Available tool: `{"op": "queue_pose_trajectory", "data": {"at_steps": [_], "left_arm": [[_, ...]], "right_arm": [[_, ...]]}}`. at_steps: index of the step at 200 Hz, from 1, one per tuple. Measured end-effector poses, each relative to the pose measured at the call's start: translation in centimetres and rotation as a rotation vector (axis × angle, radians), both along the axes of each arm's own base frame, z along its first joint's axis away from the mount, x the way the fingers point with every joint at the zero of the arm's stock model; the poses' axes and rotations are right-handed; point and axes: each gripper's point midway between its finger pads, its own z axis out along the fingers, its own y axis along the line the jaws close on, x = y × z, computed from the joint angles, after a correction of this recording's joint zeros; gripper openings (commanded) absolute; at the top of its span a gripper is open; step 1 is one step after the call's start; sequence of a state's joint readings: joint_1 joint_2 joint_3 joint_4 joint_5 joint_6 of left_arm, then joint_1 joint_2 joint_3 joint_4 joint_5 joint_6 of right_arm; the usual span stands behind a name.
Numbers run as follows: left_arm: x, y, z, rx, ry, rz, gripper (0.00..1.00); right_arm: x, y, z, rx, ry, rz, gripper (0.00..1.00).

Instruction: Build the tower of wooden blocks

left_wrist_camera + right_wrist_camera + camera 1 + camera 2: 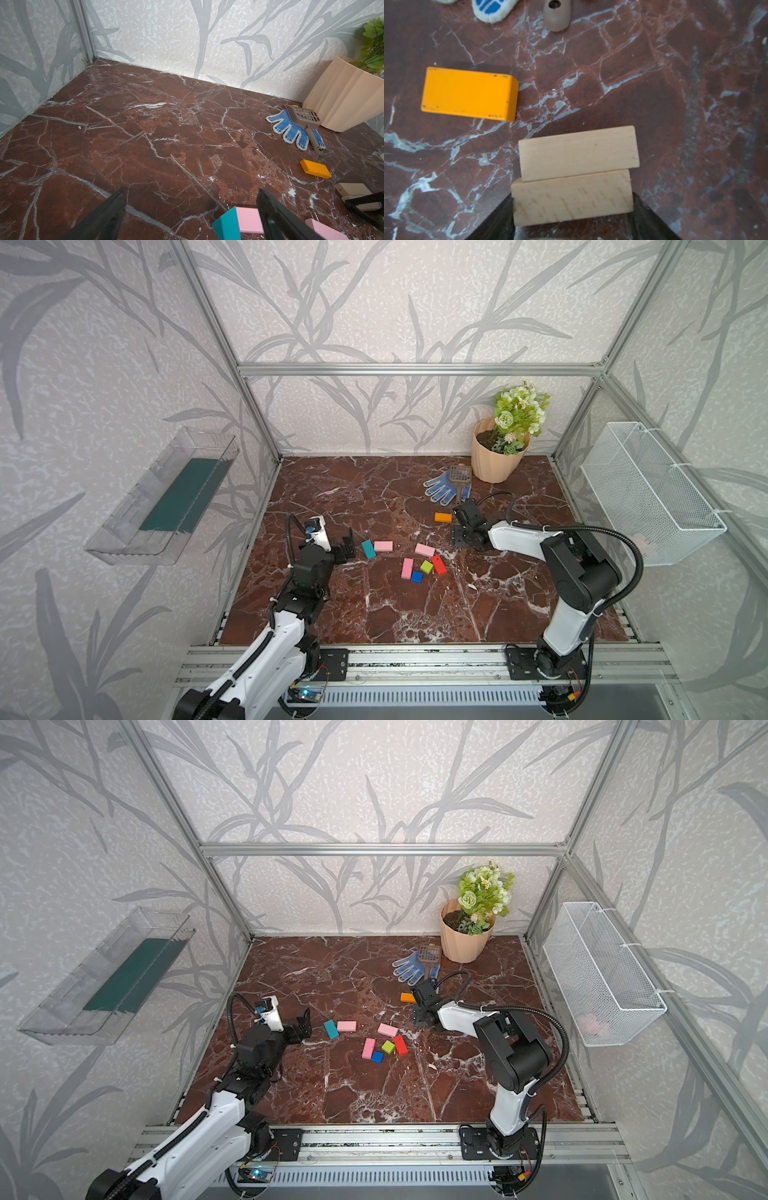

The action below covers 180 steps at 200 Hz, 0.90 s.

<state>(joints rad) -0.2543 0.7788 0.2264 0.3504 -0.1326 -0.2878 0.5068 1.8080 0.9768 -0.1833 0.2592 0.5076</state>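
The wood blocks lie flat and loose on the marble table [374,614]; a tower is not in view. Teal [368,549] touches a pink one [383,546]. Two more pink [424,549] [407,568], green [426,567], red [439,565] and blue [417,577] cluster mid-table, with orange [443,517] behind them. Two tan blocks rest side by side in the right wrist view. My right gripper [572,199] grips the nearer tan block [572,205] by its ends, beside the farther one [578,152]. My left gripper [191,199] stands open left of the teal block [225,226], holding nothing.
A beige flowerpot [496,456] with green flowers stands at the back right. A blue dotted glove [442,488] and a grey scoop [460,477] lie in front of it. A wire basket [648,489] hangs on the right wall, a clear tray [166,493] on the left.
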Motion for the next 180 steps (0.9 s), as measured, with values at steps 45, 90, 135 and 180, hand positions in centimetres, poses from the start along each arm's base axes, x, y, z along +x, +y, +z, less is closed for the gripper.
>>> {"op": "queue_pose_trajectory", "data": {"at_steps": [45, 90, 135, 180], "left_arm": [[0.0, 0.0, 0.0, 0.0, 0.0, 0.0, 0.99], [0.0, 0.0, 0.0, 0.0, 0.0, 0.0, 0.99], [0.0, 0.0, 0.0, 0.0, 0.0, 0.0, 0.99], [0.0, 0.0, 0.0, 0.0, 0.0, 0.0, 0.99]], "right_arm": [[0.1, -0.13, 0.02, -0.003, -0.007, -0.005, 0.76], [0.21, -0.44, 0.02, -0.006, -0.008, -0.014, 0.75], [0.21, -0.44, 0.0, -0.006, -0.008, -0.013, 0.75], [0.21, -0.44, 0.0, -0.006, -0.008, -0.013, 0.81]]}}
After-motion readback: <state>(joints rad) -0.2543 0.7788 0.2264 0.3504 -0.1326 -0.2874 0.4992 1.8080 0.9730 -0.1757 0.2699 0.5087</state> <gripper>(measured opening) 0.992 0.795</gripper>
